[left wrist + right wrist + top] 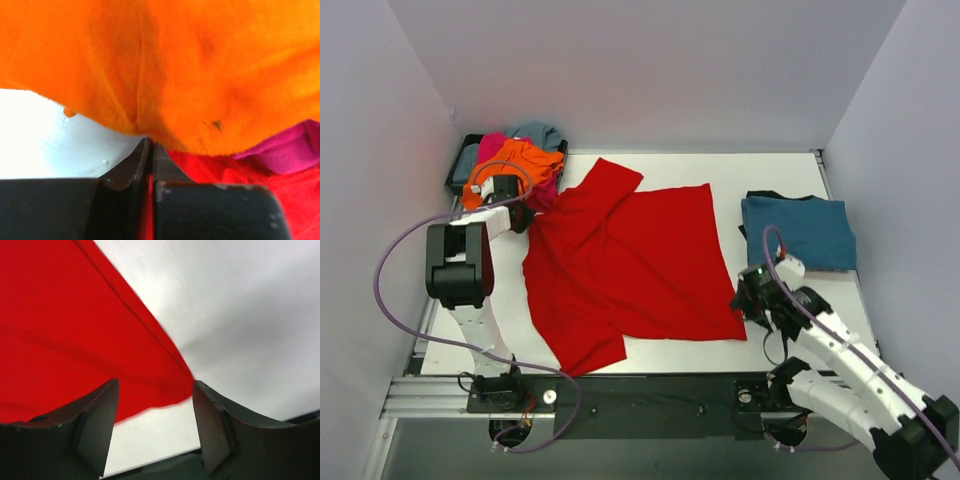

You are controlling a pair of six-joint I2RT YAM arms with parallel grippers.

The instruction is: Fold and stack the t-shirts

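Overhead view of a white surface (720,170) with two robot arms at its near edge, partway through folding t-shirts.

At far left, one black bin (454,172) holds three loose shirts: one orange t-shirt (520,160), one magenta t-shirt (492,146) and one grey-blue t-shirt (542,132). The left arm (460,265) reaches to the bin's near side, where the far left edge of the one red t-shirt (630,260) lies. In the left wrist view we see the left jaws pressed together with a sliver of red between them. We judge them clamped on that cloth, with orange fabric hanging just above.

The red t-shirt fills the middle of the surface, spread almost flat. At its near right corner, the right arm (840,350) holds the right jaws apart. The corner lies on the surface between them, not gripped.

At far right, one teal t-shirt (800,232) sits folded on one black t-shirt (767,195), of which only an edge shows.

We judge the step in hand to be taking hold of the red t-shirt for a fold. The next move calls for the right jaws to go to its far right corner.

We count six shirts, two arms and one bin.
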